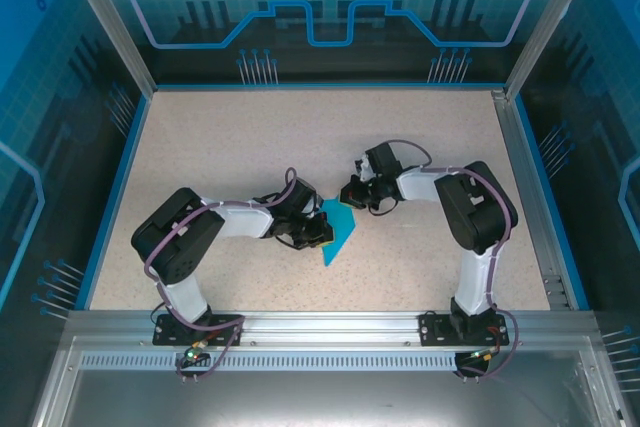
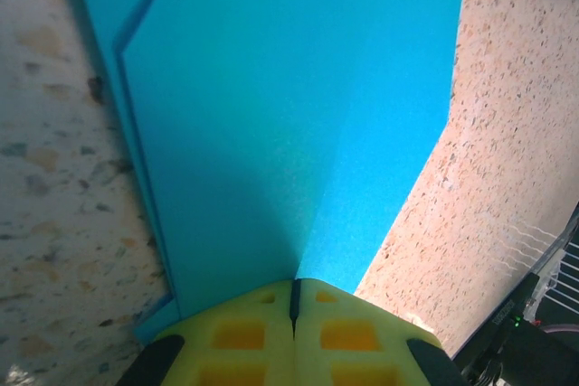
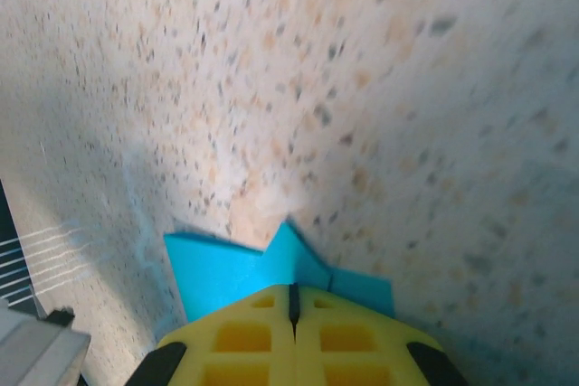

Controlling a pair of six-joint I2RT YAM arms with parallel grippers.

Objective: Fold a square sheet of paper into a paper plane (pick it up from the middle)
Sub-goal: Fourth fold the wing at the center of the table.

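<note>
Speckled beige worktop [image 1: 220, 147], enclosed by blue translucent panels [image 1: 330, 7] on three sides, with an aluminium rail [image 1: 330, 325] along the near edge carrying both arm bases. The paper plane [image 1: 340, 234], in plain cyan-blue matte paper without markings, lies at the centre of the worktop between the two arms. From above it reads as a narrow pointed shape, tip directed toward the near edge. In the left wrist view it shows a centre crease running up from the pads, overlapped folded layers along its left margin, and a right edge that curves clear of the surface. The left hand [image 1: 313, 232] is closed on the paper at that crease, its yellow pads [image 2: 240, 336] pressed together with no gap. The right hand [image 1: 351, 194] is likewise closed, pads [image 3: 348, 336] together, pinching a small peaked corner at the far end of the same paper, with blue visible either side of its tips. The two hands stand near each other, apart, at opposite ends of the fold.
</note>
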